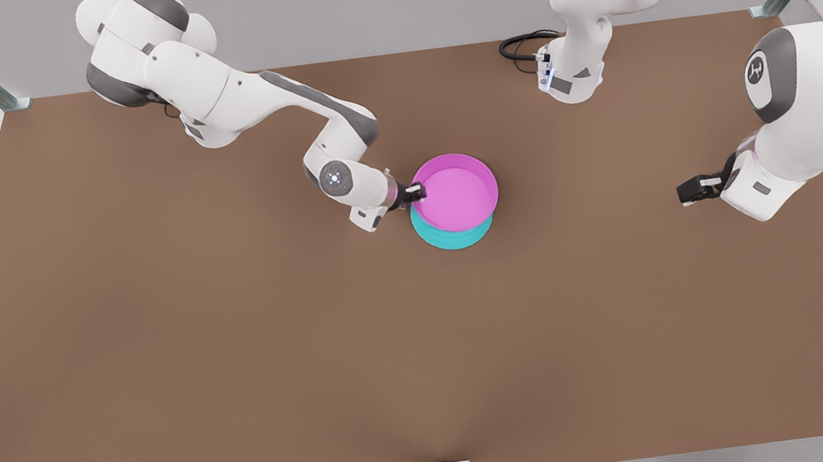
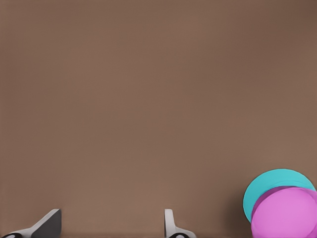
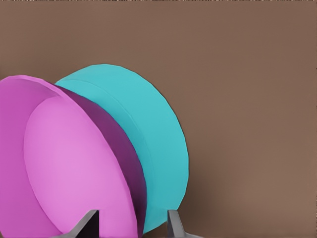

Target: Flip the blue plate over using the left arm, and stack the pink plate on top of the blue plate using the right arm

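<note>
in the front view the pink plate is held rim-up, tilted, above the blue plate mid-desk, set a little off it, with the right hand clamped on the pink rim at the front view's left, while the left hand waits well apart at the front view's right. the left wrist view has the left hand with fingers apart over bare desk, both plates off to one side. in the right wrist view the right hand straddles the pink rim with the blue plate just behind, so i judge the stacking is not yet at its release step: next the hand must centre the pink plate over the blue one and lower it, then part its fingers and lift straight off without dragging the pink plate.
</note>
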